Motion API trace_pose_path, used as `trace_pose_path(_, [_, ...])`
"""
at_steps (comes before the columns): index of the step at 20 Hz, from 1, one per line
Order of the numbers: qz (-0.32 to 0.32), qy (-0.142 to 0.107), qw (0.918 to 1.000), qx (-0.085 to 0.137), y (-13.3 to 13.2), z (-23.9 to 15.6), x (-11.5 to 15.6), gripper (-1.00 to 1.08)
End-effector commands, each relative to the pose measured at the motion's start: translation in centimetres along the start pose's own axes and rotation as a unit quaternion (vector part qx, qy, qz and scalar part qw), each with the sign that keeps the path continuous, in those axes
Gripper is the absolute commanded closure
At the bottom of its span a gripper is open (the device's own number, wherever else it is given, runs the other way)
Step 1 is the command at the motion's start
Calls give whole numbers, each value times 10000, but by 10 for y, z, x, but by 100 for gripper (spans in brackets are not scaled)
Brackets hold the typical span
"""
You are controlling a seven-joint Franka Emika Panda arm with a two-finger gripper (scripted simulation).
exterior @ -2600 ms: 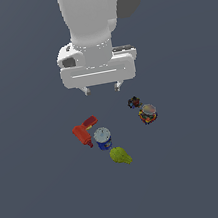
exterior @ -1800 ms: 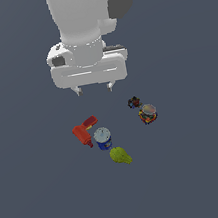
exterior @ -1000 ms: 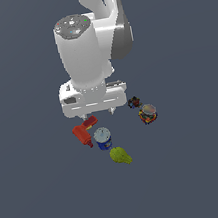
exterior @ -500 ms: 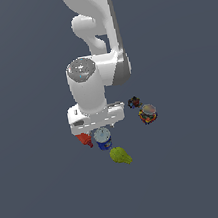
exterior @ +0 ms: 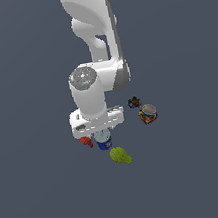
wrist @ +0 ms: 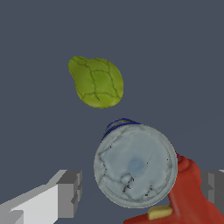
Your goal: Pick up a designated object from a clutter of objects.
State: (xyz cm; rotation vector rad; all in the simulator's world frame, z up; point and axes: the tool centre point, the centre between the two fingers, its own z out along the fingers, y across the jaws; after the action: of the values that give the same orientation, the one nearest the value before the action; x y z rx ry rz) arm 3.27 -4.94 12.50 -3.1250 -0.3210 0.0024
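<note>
The blue can with the silver-grey lid stands upright in the clutter; in the wrist view its lid (wrist: 135,165) fills the space between my fingers. My gripper (wrist: 142,190) is open and low over it. One finger (wrist: 70,194) stands clear of the can. The other finger (wrist: 215,186) is beyond the red drill-shaped toy (wrist: 188,199), which touches the can. In the exterior view the gripper (exterior: 102,132) hangs directly over the can (exterior: 105,143) and hides only the back edge of its lid. The drill (exterior: 86,141) pokes out beside it.
A yellow-green lumpy fruit (exterior: 120,155) (wrist: 96,82) lies just beyond the can. The orange-and-dark can (exterior: 148,113) and a tiny black piece (exterior: 133,102) sit towards the exterior view's right, apart from the gripper. The floor is plain dark grey.
The arm has come down from well above the clutter, and the hand now sits right over the blue can and drill. The objects have not moved.
</note>
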Motion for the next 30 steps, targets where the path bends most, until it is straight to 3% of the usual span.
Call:
trace_pose_path(1, [0, 0, 10000, 0, 0, 3, 0, -92])
trace_pose_path(16, [-13, 7, 10000, -2, 0, 51, 0, -92])
trace_pose_path(17, [-13, 7, 10000, -2, 0, 51, 0, 108])
trace_pose_path(30, [-11, 6, 10000, -3, -1, 47, 0, 108])
